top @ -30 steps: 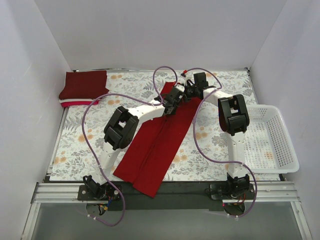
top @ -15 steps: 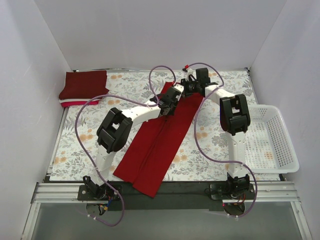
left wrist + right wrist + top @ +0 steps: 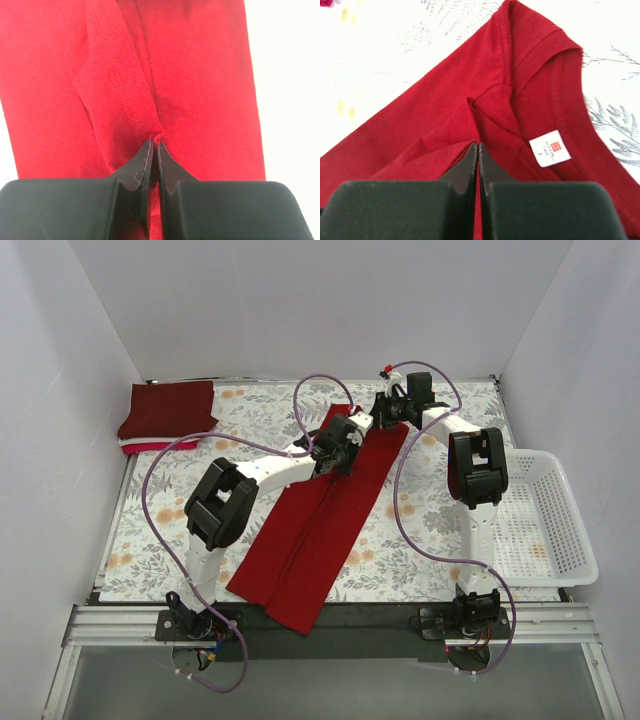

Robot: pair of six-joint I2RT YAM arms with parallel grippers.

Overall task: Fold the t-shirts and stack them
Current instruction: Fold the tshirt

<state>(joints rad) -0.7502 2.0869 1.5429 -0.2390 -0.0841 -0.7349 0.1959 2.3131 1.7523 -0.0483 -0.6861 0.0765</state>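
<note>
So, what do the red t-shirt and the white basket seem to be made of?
The red t-shirt looks like soft, matte knit cloth, perhaps cotton: it creases and shows stitched hems. The basket looks like stiff white plastic, moulded as an open lattice; its sheen is hard to judge.

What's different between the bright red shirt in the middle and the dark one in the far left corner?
The bright red t-shirt lies as a long diagonal strip, its near end over the edge of the table; the dark maroon t-shirt is a compact folded rectangle. The left gripper and right gripper both pinch the red one; no gripper touches the maroon one. Both are plain cloth in red shades.
</note>
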